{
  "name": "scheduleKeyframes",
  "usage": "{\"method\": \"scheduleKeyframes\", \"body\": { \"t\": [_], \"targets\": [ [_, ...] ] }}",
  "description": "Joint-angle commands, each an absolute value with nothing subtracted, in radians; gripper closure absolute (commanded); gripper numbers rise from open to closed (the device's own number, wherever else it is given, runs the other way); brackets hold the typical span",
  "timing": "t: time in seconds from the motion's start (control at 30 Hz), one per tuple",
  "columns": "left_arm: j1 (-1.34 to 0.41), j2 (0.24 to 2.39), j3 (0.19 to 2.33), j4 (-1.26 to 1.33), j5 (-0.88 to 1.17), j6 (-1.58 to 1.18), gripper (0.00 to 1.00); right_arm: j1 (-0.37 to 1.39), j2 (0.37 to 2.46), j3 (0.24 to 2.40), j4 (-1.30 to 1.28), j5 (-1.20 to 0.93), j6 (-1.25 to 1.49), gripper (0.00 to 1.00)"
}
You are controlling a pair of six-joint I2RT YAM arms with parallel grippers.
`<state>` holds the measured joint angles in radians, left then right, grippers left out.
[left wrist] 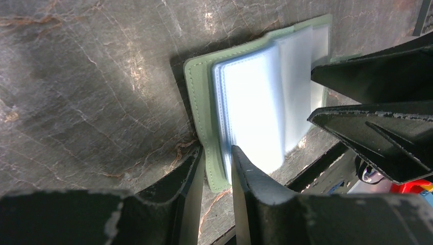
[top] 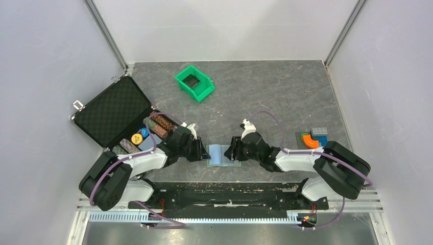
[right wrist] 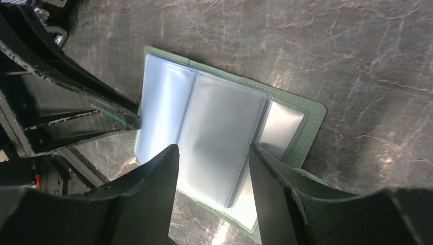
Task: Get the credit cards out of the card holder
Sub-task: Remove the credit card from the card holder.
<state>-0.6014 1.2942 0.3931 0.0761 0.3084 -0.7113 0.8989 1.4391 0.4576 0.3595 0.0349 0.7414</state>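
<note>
The card holder lies spread open on the table between my two grippers. It has a pale green cover and clear bluish sleeves. No dark credit cards show in the sleeves. A dark flat thing lies in the green bin; I cannot tell whether it is the cards. My left gripper is part open around the holder's green cover at its left edge. My right gripper is open, its fingers on either side of a loose sleeve page, just above it.
A big black foam-lined case stands open at the left, with poker chips in its tray. The green bin sits at the back. Coloured blocks lie at the right. The table's front edge is just in front of the holder.
</note>
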Motion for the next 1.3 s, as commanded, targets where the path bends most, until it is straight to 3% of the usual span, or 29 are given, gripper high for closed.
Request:
{"method": "scheduleKeyframes", "body": {
  "t": [0.0,1.27],
  "targets": [
    [-0.609,1.312,0.380,0.099,0.322,-0.756,0.67,0.921,1.409,0.444,0.508,-0.140,0.806,0.46],
    [-0.616,1.210,0.400,-0.025,0.297,-0.769,0.66,0.922,1.257,0.441,0.436,-0.071,0.785,0.48]
  ]
}}
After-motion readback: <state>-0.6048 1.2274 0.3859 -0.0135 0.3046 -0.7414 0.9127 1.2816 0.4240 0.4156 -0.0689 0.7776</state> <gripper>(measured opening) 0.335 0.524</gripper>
